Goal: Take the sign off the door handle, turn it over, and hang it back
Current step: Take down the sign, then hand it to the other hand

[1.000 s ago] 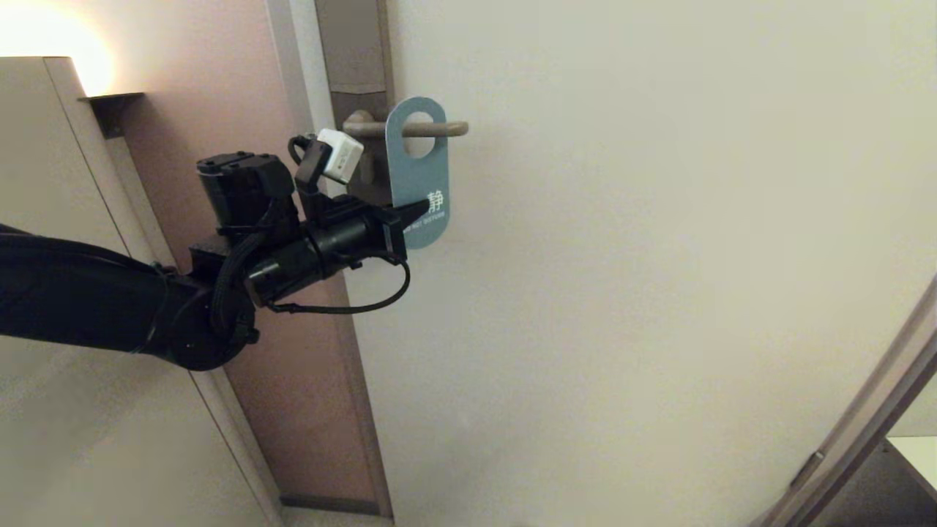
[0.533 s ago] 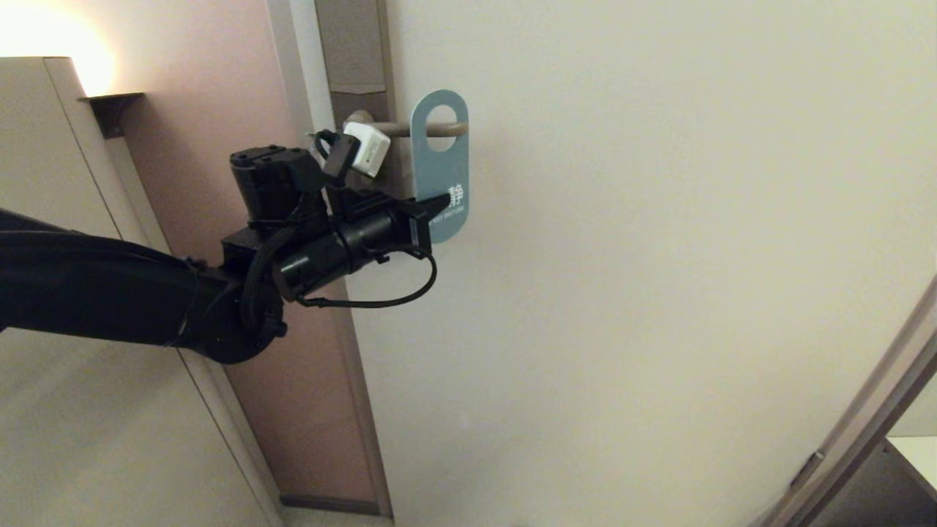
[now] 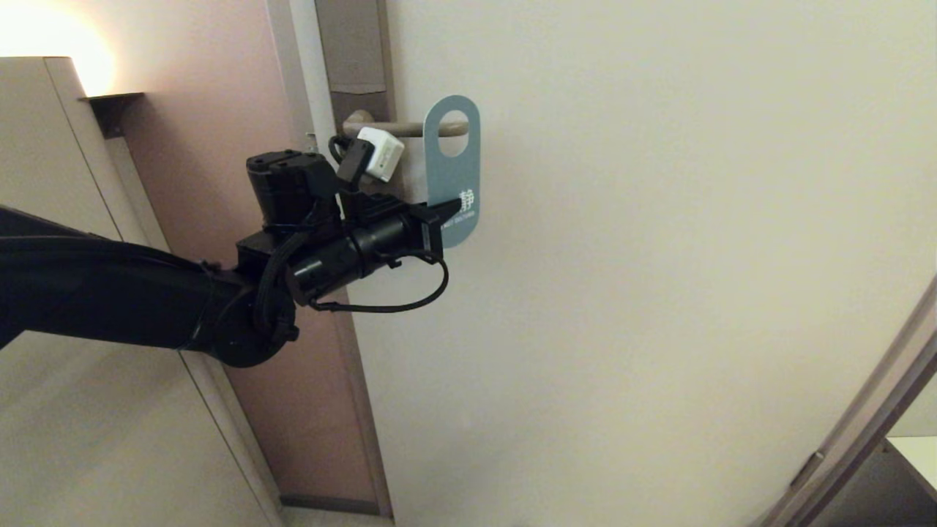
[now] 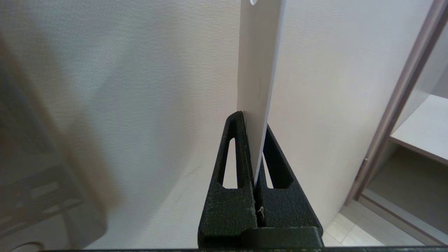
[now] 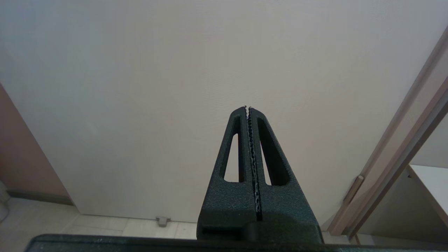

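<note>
**Sign pinched at the tip of the door handle**

The door [image 3: 659, 293] is a broad, pale, plain panel filling most of the head view. Against it hangs the sign [image 3: 454, 172], a flat oblong with rounded ends, its teal-blue face turned outward with white lettering low down and a round hole near the top. In the left wrist view the sign [image 4: 259, 70] shows edge-on, its other side pale. The door handle [image 3: 399, 129] is a slim, level, bronze-grey bar; its free end shows through the sign's hole, so the sign sits at the very tip of the bar, at 3 o'clock from the handle's root.

The left tool [image 3: 438, 214] is closed on the sign's lower edge, gripping it from the 9 o'clock side; most of the sign stands at 12 o'clock from the fingertips.

The right tool [image 5: 248, 108] is closed on nothing, facing the door, well apart from the sign.
</note>
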Controlling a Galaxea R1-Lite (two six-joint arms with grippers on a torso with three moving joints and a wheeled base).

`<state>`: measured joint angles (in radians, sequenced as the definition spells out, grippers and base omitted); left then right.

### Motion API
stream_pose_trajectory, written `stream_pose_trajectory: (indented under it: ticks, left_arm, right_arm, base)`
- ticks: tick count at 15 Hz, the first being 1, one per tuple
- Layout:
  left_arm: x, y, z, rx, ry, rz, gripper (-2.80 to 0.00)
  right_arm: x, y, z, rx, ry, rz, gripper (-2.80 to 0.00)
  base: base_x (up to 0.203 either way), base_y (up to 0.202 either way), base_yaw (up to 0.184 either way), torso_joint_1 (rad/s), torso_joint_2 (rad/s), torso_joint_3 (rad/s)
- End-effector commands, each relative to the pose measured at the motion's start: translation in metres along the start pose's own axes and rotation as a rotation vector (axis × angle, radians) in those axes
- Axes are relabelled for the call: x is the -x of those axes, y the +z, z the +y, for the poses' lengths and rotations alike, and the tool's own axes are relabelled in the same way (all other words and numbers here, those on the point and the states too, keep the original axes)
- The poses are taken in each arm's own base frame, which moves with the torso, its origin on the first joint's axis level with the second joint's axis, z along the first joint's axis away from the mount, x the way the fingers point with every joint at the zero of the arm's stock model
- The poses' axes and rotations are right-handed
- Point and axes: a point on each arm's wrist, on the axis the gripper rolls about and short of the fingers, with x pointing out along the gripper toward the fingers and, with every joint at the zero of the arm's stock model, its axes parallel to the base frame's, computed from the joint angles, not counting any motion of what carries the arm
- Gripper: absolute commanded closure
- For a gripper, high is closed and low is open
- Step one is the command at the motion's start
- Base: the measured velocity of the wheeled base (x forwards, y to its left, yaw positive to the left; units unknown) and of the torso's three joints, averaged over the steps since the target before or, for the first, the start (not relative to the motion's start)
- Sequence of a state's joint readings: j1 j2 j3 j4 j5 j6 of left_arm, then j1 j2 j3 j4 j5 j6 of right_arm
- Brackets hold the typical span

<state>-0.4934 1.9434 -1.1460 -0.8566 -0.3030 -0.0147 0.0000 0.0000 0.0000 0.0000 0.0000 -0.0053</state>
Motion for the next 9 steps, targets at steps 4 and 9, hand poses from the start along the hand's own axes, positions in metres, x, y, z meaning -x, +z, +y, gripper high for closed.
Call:
stream_pose_trajectory:
  ticks: [4,9]
  left_arm:
    - [-0.007,-0.001,-0.024,0.013,-0.069,-0.005,0.0]
    - [-0.01,0.0,-0.045,0.018,-0.181,-0.007,0.0]
  right_arm:
    - [0.0,0.0,0.0,0.001,0.0,0.0,0.0]
    - [0.0,0.0,0.0,0.001,0.0,0.0,0.0]
  base:
    - [0.0,0.0,0.0,0.0,0.0,0.0]
    - [0.0,0.0,0.0,0.0,0.0,0.0]
